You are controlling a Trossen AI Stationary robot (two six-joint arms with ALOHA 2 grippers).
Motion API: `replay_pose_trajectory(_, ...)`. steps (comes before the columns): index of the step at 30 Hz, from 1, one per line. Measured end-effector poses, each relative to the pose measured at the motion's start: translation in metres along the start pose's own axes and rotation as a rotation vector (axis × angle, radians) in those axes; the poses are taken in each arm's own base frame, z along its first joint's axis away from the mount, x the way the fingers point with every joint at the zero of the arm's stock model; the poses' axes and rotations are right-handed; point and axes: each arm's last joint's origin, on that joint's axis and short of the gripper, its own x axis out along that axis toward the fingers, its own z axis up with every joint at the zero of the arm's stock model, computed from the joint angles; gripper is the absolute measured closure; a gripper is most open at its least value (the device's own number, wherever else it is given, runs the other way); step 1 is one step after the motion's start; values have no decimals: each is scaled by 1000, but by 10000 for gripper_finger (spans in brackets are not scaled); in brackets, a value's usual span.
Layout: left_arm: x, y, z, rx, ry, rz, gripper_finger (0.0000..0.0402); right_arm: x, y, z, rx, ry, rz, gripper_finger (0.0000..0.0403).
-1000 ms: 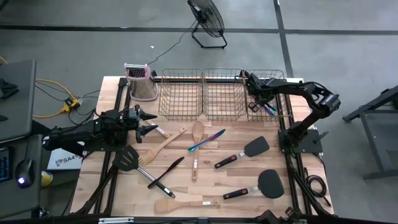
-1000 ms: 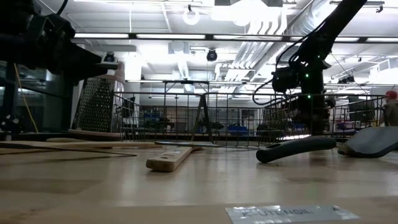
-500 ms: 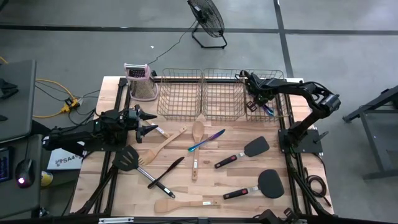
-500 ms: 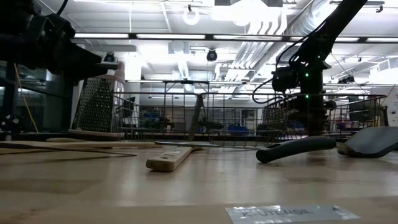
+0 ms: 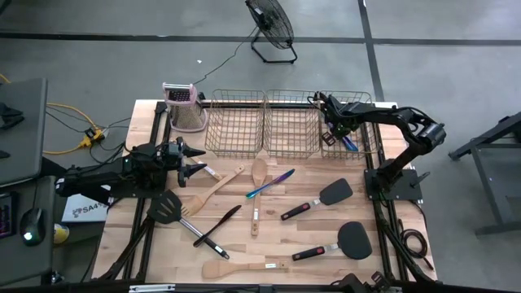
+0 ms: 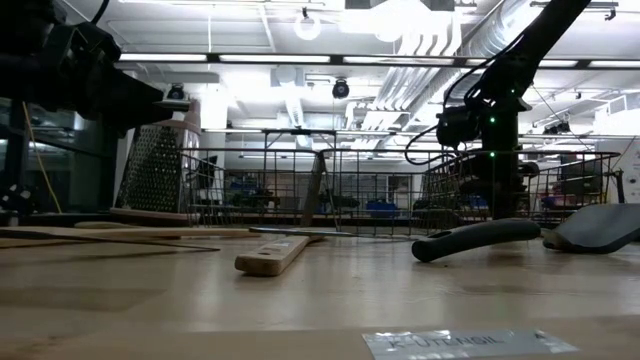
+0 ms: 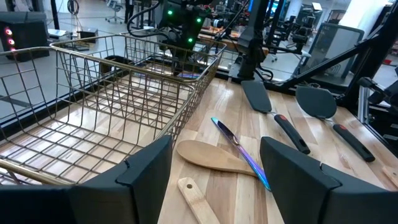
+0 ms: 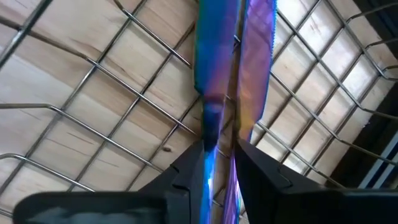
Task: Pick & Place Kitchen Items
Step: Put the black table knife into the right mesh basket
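My right gripper (image 5: 340, 133) reaches down into the right wire basket (image 5: 361, 96) at the table's far right. In the right wrist view it (image 8: 221, 155) stands nearly shut around slim iridescent blue-purple cutlery (image 8: 219, 56). My left gripper (image 5: 198, 161) hovers open at the table's left, pointing level toward the utensils, with nothing between its fingers (image 7: 149, 168). On the table lie a wooden spoon (image 5: 259, 172), another iridescent piece (image 5: 272, 182), black spatulas (image 5: 334, 193) (image 5: 355, 238) and a slotted black spatula (image 5: 167, 207). My right gripper has the blue piece's end (image 8: 211, 134) between its two fingers, with a purple piece (image 8: 256, 37) close beside it. The fingers come steeply from above, in line with the cutlery. The pieces run out over the basket's wire floor (image 8: 124, 93). I cannot tell if both are pinched.
Two more wire baskets (image 5: 236, 122) (image 5: 291, 122) stand left of the right one along the far edge. A metal grater (image 5: 185, 107) with a pink top stands at the far left. A wooden fork (image 5: 213, 192) and wooden spatula (image 5: 236, 267) lie toward the near edge.
My right gripper has stayed over the right basket and turned slightly at the wrist. The cutlery in the basket has shifted a little with it.
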Motion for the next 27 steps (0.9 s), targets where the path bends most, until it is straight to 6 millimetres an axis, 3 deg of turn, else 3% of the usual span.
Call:
replay_pose_trajectory(17,0,0,0,0,0,0,161,-2,-4,-4,46,27,-107,317)
replay_pose_trajectory(21,0,0,0,0,0,0,161,-15,-8,-5,64,-28,-109,316)
replay_pose_trajectory(27,0,0,0,0,0,0,161,-50,-17,-11,108,-172,-95,316)
